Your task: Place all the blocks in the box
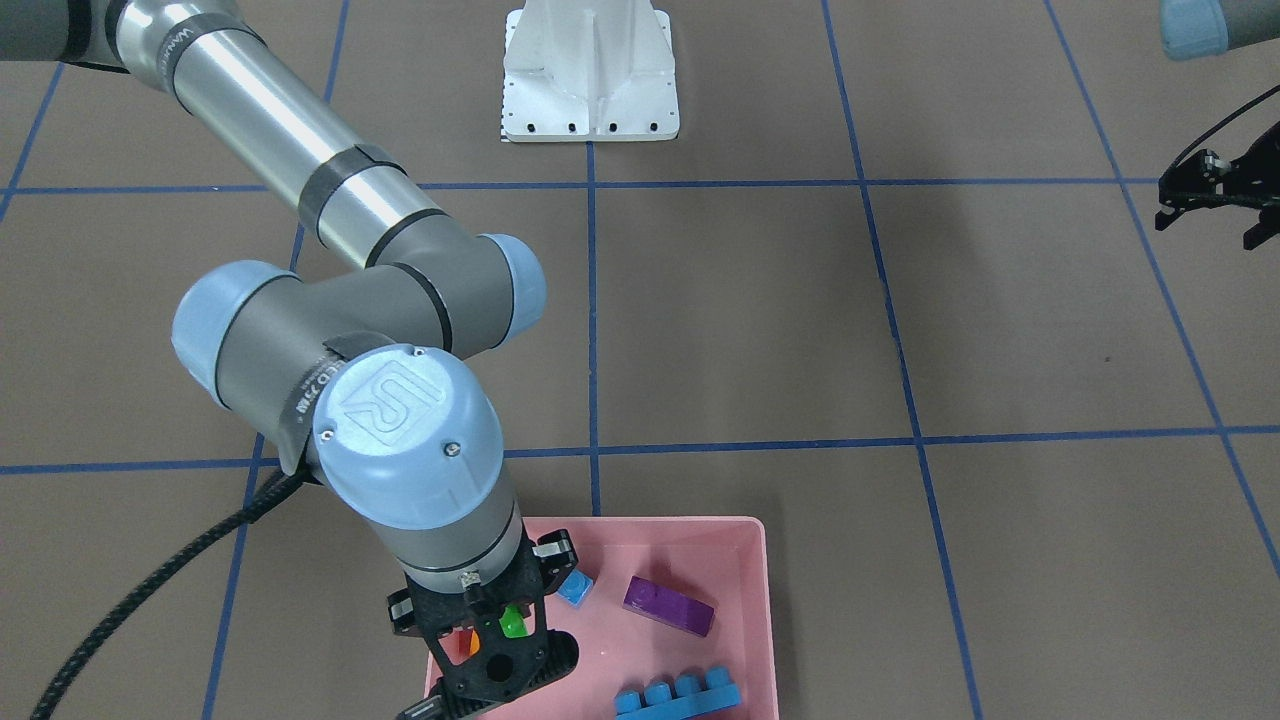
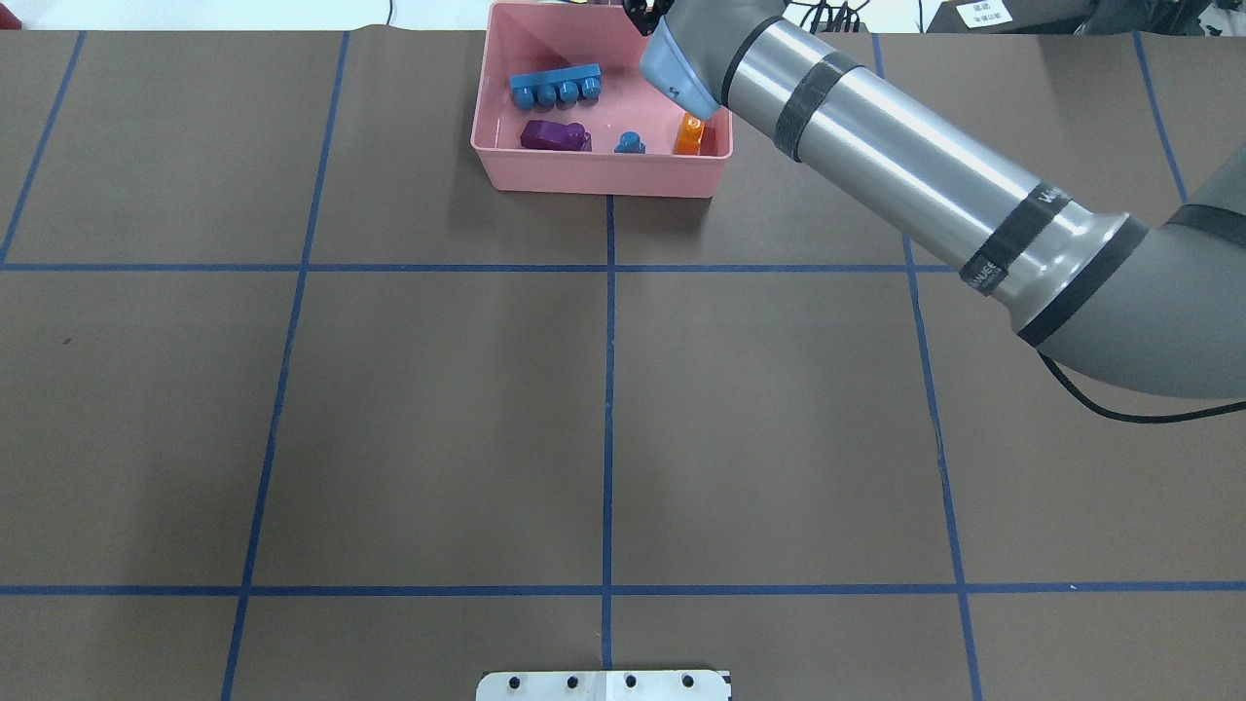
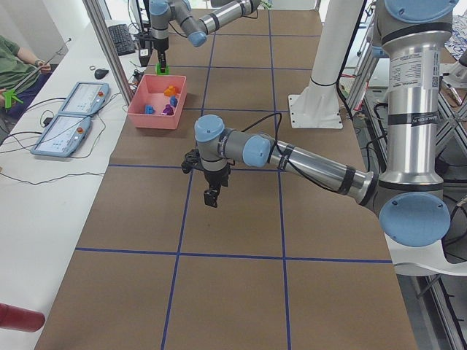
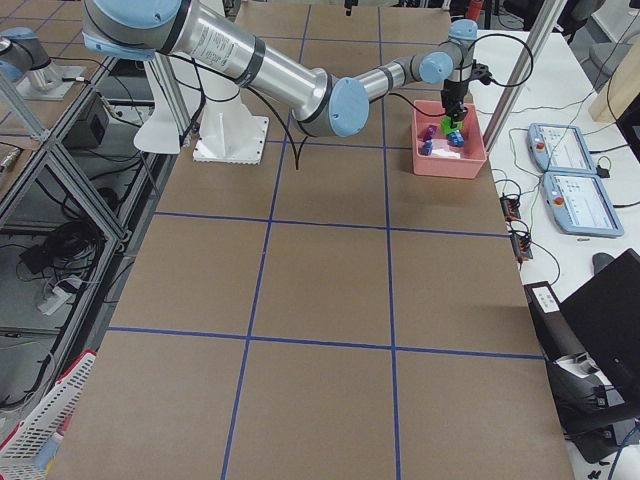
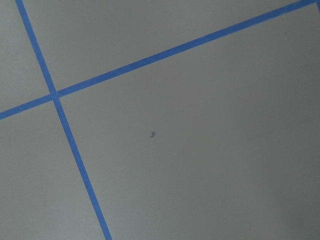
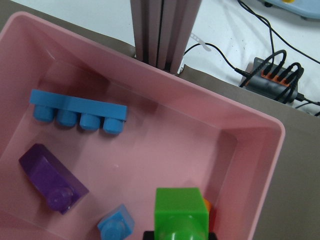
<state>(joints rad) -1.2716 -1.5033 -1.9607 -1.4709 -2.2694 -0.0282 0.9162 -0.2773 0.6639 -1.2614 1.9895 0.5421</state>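
- Table (image 2: 779, 438): brown top with a blue tape grid. I can't spot any loose brick on it in any view.
- Right arm (image 2: 905, 175): comes in from the right of the overhead view and reaches to the top centre. It's the arm on the job; the left one is well apart from the action.
- Box (image 2: 599, 177): one pink tray, top centre in the overhead view and bottom centre in the front view.
- Right gripper (image 1: 497, 640): hangs over the box, pinched on the green block.
- Left gripper (image 1: 1210, 195): parked at the upper right edge of the front view over bare table. Its claw is wide open.
- Long blue block (image 1: 678, 694): one, lying in the box with its long axis along a wall.
- Purple block (image 1: 668, 606): one, in the box, mid-floor.
- Orange block (image 2: 689, 136): one, in the box corner on the overhead's right.
- Green block (image 6: 181, 207): one, held at the bottom of the wrist view. The box floor is straight beneath it and the orange is just beside, so I reckon it only needs letting go.
- Small blue block (image 1: 576, 587): one, in the box beside the claw.
- Tally: five bricks, four lying inside and one in the air.
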